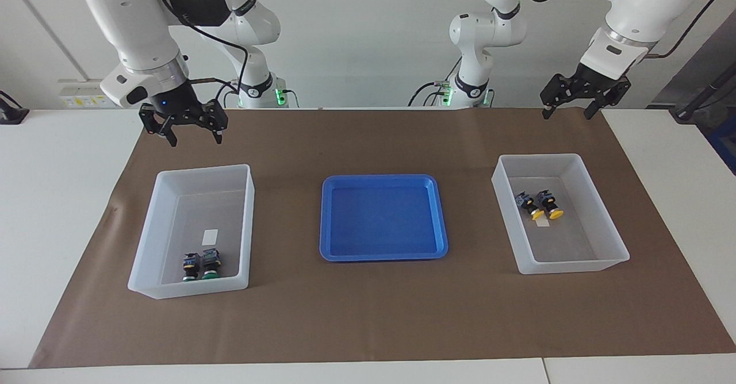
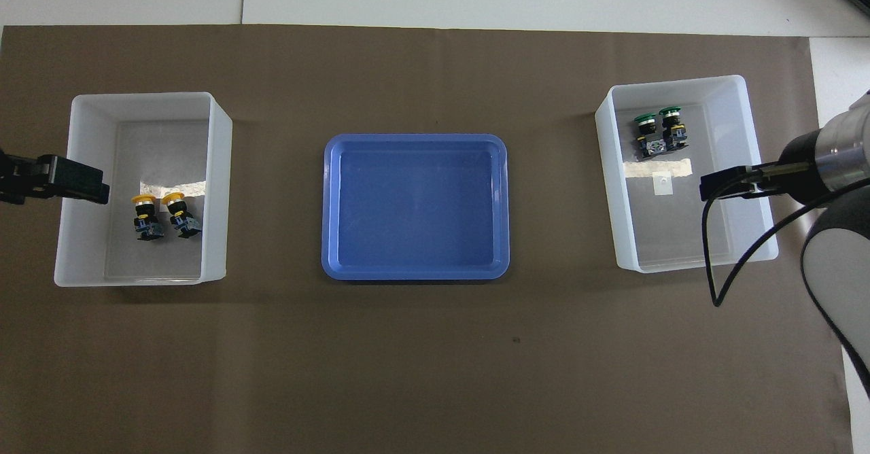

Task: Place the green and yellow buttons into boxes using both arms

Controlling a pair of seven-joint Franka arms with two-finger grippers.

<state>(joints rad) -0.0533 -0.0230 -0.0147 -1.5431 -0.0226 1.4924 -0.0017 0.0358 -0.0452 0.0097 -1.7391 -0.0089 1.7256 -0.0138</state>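
Note:
Two yellow buttons (image 1: 540,206) (image 2: 163,215) lie side by side in the box (image 1: 540,157) (image 2: 143,97) at the left arm's end of the table. Two green buttons (image 1: 201,264) (image 2: 658,133) lie together in the box (image 1: 204,169) (image 2: 673,81) at the right arm's end. My left gripper (image 1: 566,115) hangs open and empty in the air, over the yellow buttons' box. My right gripper (image 1: 195,140) is also open and empty, raised over the green buttons' box.
A shallow blue tray (image 1: 384,180) (image 2: 414,138) sits on the brown mat between the two boxes, with nothing in it. White table shows around the mat on all sides but the robots' side.

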